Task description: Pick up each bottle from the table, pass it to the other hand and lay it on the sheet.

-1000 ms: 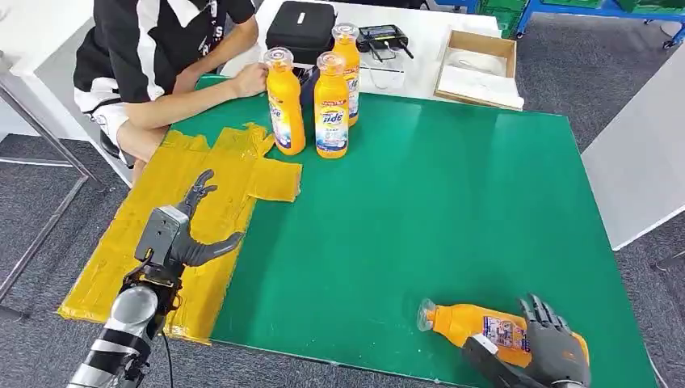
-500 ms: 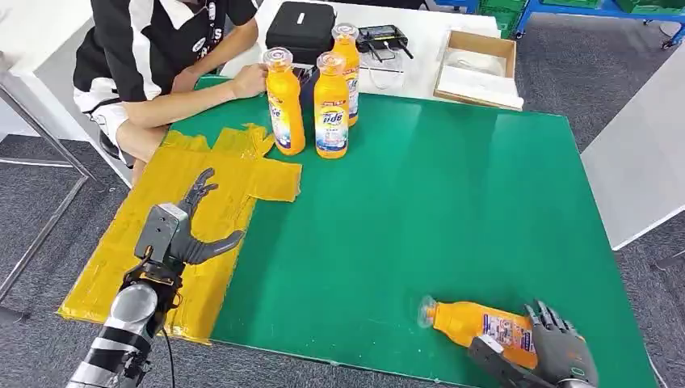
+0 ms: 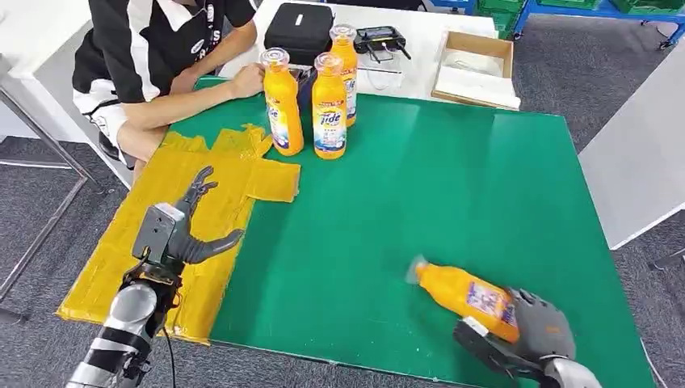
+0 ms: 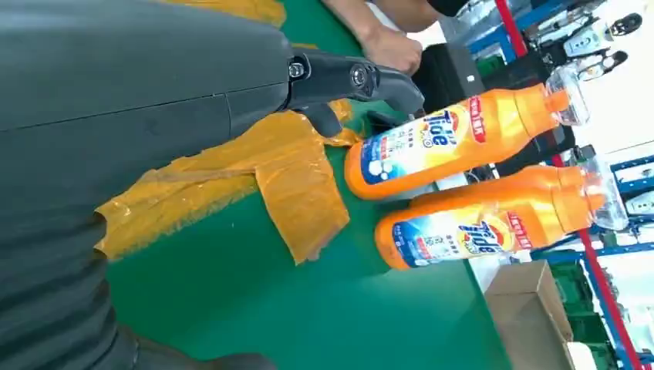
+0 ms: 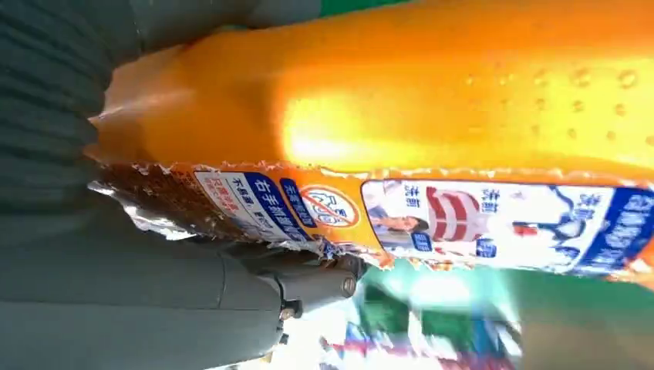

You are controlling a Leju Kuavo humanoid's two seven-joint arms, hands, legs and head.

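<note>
My right hand [image 3: 529, 331] grips an orange Tide bottle [image 3: 464, 293] by its lower body and holds it tilted above the near right part of the green table [image 3: 436, 186], cap pointing left and up. In the right wrist view the bottle [image 5: 432, 100] lies against my palm, label showing. My left hand [image 3: 179, 234] hovers open over the yellow sheet [image 3: 174, 210] at the table's left, fingers spread. Three more orange bottles [image 3: 315, 101] stand upright at the far side; two of these bottles [image 4: 463, 185] appear beyond my left hand's fingers [image 4: 347, 77].
A seated person rests a hand [image 3: 246, 79] next to the leftmost standing bottle. Behind the table lie a black case [image 3: 300, 28], a small device [image 3: 380, 36] and an open cardboard box [image 3: 476, 69]. The green middle of the table lies bare.
My right hand has closed on the lying bottle and lifted it off the table, carrying it up and slightly left. The left hand has stayed put.
</note>
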